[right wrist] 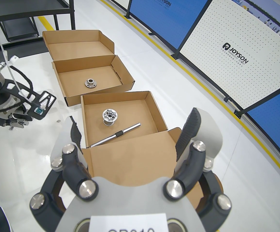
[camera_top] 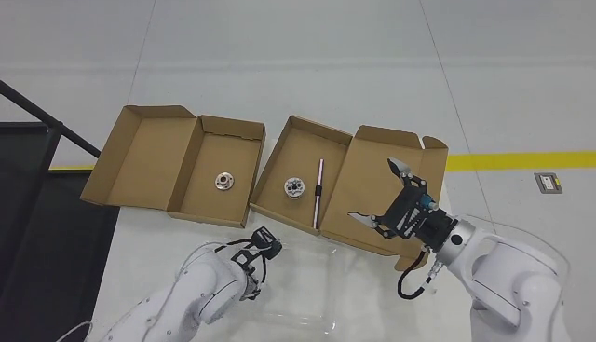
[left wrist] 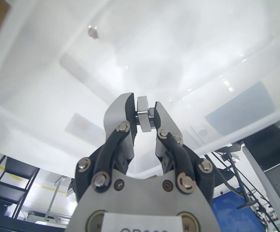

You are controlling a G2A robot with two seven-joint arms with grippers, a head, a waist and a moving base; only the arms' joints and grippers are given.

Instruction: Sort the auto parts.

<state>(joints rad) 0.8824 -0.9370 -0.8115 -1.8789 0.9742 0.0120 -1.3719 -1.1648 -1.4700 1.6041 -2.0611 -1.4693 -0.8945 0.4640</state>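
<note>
While sorting auto parts, caught partway through a carry, by the look of it. Clamped between the pads of the left gripper (left wrist: 143,112): a small flanged metal part (left wrist: 143,120), held over a clear plastic bin (left wrist: 178,49) on the robot's side of the rod box (right wrist: 152,105), the landmark here. Inside the rod box: a slim metal rod (right wrist: 117,134) lying flat and, beside it but apart, a spool-shaped part (right wrist: 109,116). Just to the robot's left of the rod box: a second cardboard box (right wrist: 57,66) with one flanged hub (right wrist: 90,83) on its floor. Over the rod box's folded-out lid: the right gripper (camera_top: 377,192), spread wide and holding nothing.

Probably bound for the second cardboard box, judging by the likeness between held part and hub. To do it well: lift clear of the bin rim first, keep the grip square on the flange, cross that box's near wall high, then lower close to the floor beside the hub before letting go, to stop any rolling.
</note>
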